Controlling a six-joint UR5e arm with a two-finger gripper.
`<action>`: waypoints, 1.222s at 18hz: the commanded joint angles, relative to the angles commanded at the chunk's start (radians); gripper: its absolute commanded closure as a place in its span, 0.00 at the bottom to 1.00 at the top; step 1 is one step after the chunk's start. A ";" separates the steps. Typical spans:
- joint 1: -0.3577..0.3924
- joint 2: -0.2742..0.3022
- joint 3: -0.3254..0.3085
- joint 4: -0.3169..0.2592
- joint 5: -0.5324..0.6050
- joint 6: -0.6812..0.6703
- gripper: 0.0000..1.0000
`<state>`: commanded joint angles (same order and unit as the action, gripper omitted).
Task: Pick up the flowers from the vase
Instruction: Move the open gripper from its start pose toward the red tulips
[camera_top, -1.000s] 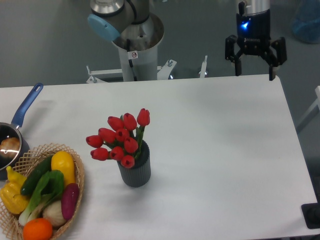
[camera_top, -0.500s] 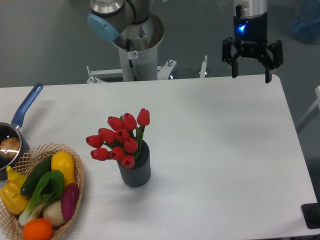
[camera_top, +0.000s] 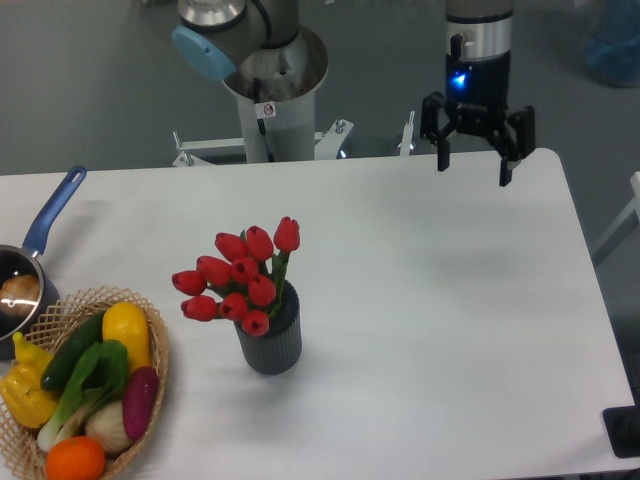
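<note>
On the left edge of the white surface (camera_top: 430, 300), a blue-handled saucepan (camera_top: 30, 270) sits just behind a wicker basket (camera_top: 155, 350) heaped with vegetables (camera_top: 85, 385). Near the middle, a bunch of red flowers (camera_top: 240, 280) stands in a small dark ribbed vase (camera_top: 270, 340), blooms fanning up and leftward, green stems running roughly upright down into the vase mouth. At the far right rear, the arm's pincer (camera_top: 470, 172) hangs above the back edge of the surface, its two fingers spread wide and holding nothing, a blue light glowing on its body.

The flowers have not been touched; the task looks to be at the approach stage. The relation that matters: the bunch lies well apart from the pincer, forward and to the left as the camera sees it, with bare surface between the two. Because the stems stand close to vertical, a grip would likely need to close around them from the side, just above the vase rim and below the blooms, then lift straight up along that axis. A tilted pull could tip the light-looking vase or drag it along.
</note>
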<state>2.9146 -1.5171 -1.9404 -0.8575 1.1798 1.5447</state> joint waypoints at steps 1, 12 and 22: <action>0.000 0.000 -0.002 -0.002 -0.003 0.000 0.00; -0.020 -0.003 -0.029 -0.006 -0.046 0.003 0.00; -0.035 -0.028 -0.058 -0.015 -0.216 -0.018 0.00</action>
<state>2.8793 -1.5447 -1.9987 -0.8729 0.9636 1.5263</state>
